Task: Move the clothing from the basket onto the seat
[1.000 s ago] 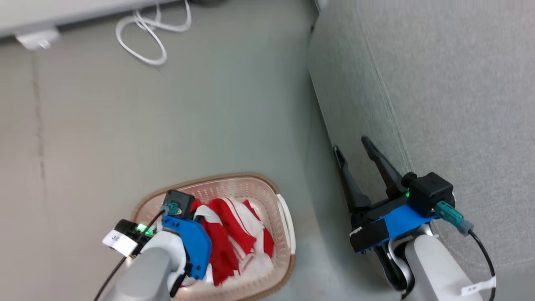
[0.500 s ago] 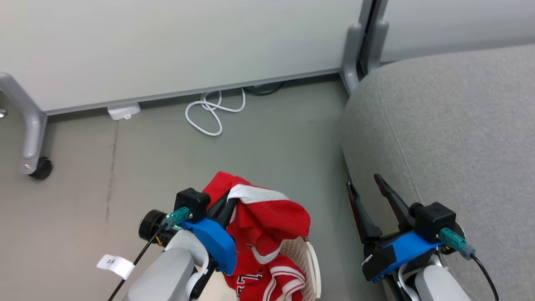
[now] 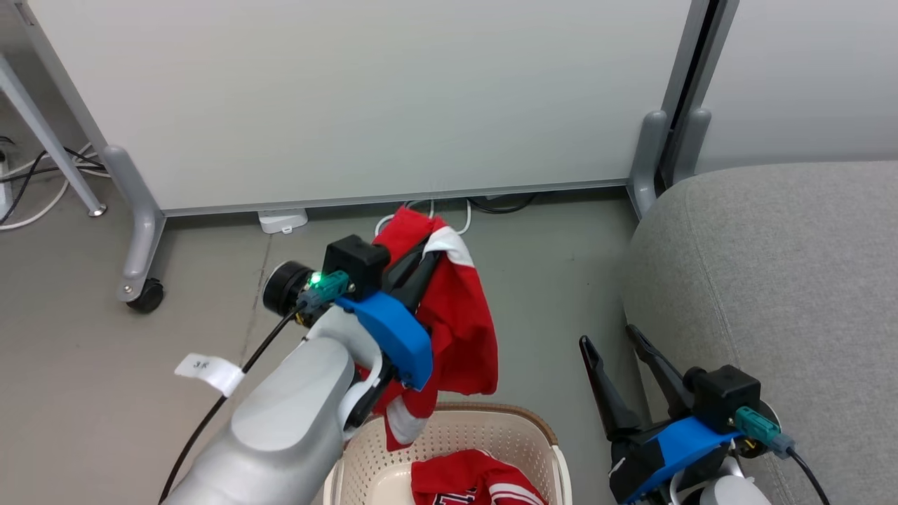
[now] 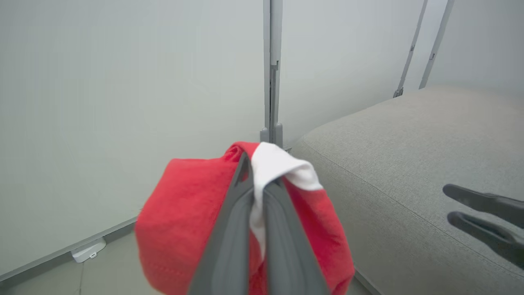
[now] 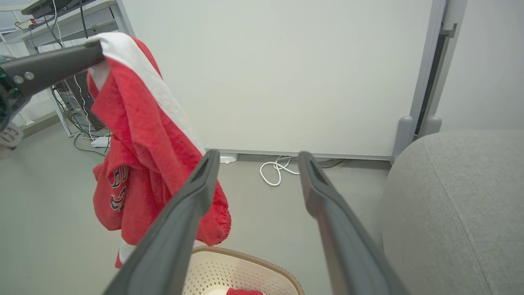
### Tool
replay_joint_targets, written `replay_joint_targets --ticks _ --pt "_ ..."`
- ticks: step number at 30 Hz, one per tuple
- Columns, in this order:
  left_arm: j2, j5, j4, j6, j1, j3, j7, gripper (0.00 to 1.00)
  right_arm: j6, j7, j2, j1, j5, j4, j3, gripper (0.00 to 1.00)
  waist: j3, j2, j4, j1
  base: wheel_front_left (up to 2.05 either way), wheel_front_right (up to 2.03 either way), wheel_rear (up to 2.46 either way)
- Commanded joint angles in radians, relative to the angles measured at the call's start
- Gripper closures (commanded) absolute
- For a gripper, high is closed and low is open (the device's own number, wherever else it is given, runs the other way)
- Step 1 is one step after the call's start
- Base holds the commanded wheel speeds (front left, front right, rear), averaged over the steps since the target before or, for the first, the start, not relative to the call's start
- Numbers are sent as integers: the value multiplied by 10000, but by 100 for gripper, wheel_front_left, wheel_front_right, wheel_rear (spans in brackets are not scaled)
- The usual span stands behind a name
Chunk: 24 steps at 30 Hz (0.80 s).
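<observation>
My left gripper (image 3: 428, 256) is shut on the white-trimmed edge of a red garment (image 3: 463, 322), which hangs from it above the basket (image 3: 533, 421). The left wrist view has the shut gripper (image 4: 256, 172) pinching the white trim, with the red garment (image 4: 184, 213) draped around the fingers. A second red piece of clothing (image 3: 477, 480) with white stripes lies inside the basket. The grey seat (image 3: 786, 280) stands to the right. My right gripper (image 3: 609, 337) is open and empty beside the seat's edge. From the right wrist, the garment (image 5: 139, 135) hangs left of the open gripper (image 5: 258, 155).
A white partition panel (image 3: 351, 98) on grey feet, one with a caster (image 3: 147, 294), stands behind. A coiled white cable (image 5: 278, 170) and a small white box (image 3: 283, 221) lie at its base. Desk cables (image 5: 82, 123) trail on the floor at the left.
The head camera has tilted up. My left gripper has lifted the red garment out of the basket and higher. The right gripper has stayed open by the seat.
</observation>
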Motion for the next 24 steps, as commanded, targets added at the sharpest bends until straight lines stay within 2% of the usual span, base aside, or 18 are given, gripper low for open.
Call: replay_joint_targets --ticks 1,10,19,24 --pt "-46 -18 -56 -12 -291 -50 79 100 4 42 -32 175 28 -46 63 0 -60 -1 44 1 0 0 0" --pt "-343 -155 -25 -12 -1163 -488 290 100 4 237 -32 353 190 -172 357 0 -331 -1 167 1 0 0 0" --pt "-407 -341 246 -11 -1132 -711 209 100 4 351 -32 287 100 -110 466 0 -337 -1 -1 1 0 0 0" --pt "-494 -442 288 -11 -1302 -845 206 100 4 685 -32 -110 61 67 920 0 -292 -1 -15 1 0 0 0"
